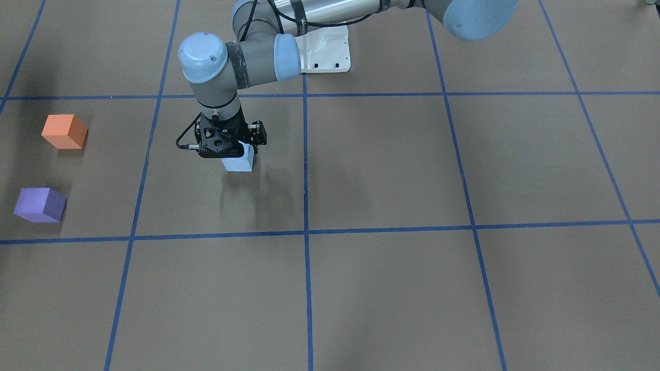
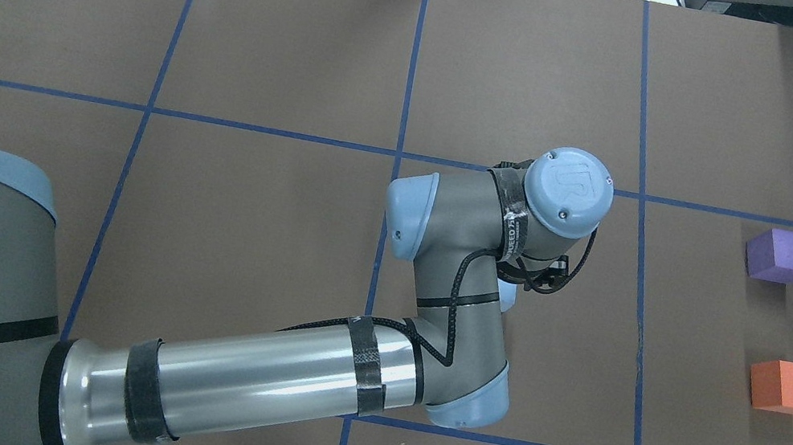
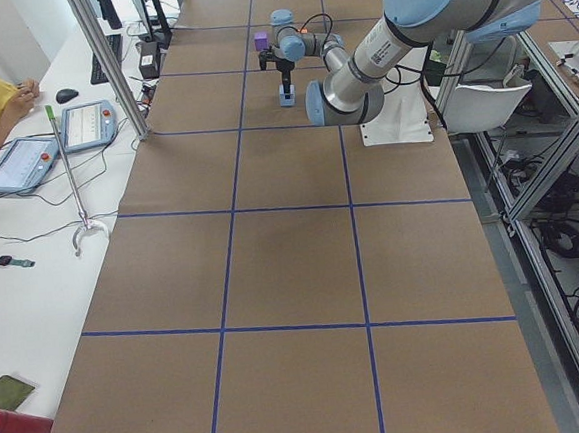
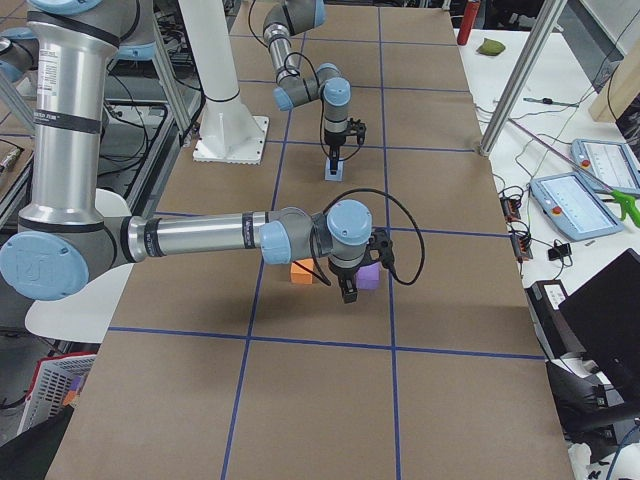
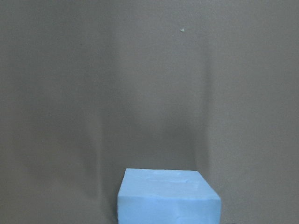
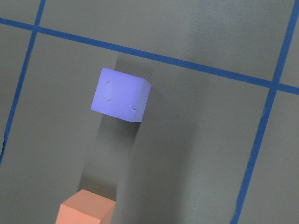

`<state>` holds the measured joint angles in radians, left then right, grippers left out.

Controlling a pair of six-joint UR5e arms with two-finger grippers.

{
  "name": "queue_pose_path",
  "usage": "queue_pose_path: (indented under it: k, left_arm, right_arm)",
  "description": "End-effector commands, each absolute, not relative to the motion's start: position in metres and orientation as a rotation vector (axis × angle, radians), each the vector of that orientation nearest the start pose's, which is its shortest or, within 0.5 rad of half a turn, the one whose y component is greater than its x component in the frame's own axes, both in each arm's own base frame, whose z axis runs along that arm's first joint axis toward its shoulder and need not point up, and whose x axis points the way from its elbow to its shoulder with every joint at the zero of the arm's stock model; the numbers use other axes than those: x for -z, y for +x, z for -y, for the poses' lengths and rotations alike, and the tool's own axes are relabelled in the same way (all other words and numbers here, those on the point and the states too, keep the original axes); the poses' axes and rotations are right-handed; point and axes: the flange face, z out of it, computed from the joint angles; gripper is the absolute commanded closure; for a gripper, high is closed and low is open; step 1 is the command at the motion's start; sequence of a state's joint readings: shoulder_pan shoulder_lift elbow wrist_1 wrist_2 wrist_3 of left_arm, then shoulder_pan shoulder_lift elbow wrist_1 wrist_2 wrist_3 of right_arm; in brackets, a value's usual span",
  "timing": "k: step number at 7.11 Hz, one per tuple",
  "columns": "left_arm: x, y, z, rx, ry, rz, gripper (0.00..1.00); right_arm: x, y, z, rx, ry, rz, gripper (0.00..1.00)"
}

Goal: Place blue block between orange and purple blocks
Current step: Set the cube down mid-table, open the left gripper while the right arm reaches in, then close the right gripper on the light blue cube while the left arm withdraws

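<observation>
We leave open whether the cube is held or let go, with the left gripper (image 1: 237,153) over the light-blue foam cube (image 1: 238,165), its grip unclear to us, and the next move, if the cube is let go, being to draw the left arm away from the cube.

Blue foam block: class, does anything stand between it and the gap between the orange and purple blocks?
Nothing visible does. Between the light blue foam block at the left gripper and the gap that separates the orange foam block from the purple foam block lies only bare brown table.
</observation>
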<state>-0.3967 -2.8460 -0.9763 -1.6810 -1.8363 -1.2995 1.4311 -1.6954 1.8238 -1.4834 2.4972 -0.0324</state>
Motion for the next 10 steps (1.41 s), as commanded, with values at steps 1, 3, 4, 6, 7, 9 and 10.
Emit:
queue_pose_path:
  k: [1, 3, 4, 6, 7, 9, 10]
  left_arm:
    - [-0.010, 0.702, 0.451, 0.043, 0.057, -0.885, 0.00]
    - [-0.046, 0.625, 0.460, 0.078, 0.051, -0.907, 0.00]
    - [-0.095, 0.555, 0.466, 0.098, 0.036, -0.952, 0.00]
    - [-0.187, 0.454, 0.456, 0.033, 0.109, -0.931, 0.00]
    - [-0.219, 0.412, 0.461, 0.038, 0.077, -0.939, 0.00]
    - [-0.237, 0.357, 0.456, 0.070, 0.068, -0.958, 0.00]
    - [-0.239, 0.358, 0.457, 0.072, 0.067, -0.953, 0.00]
  right_arm:
    - [-0.498, -0.058, 0.487, 0.196, 0.142, 0.967, 0.00]
    - [-0.409, -0.145, 0.510, 0.055, 0.045, 1.010, 0.00]
    - [-0.365, -0.202, 0.506, 0.002, 0.020, 0.996, 0.00]
    - [-0.302, -0.318, 0.476, -0.083, 0.022, 0.946, 0.00]
    - [-0.291, -0.375, 0.448, -0.095, 0.001, 0.924, 0.01]
    - [-0.269, -0.453, 0.414, -0.151, -0.004, 0.898, 0.01]
    - [-0.278, -0.466, 0.410, -0.150, 0.003, 0.871, 0.01]
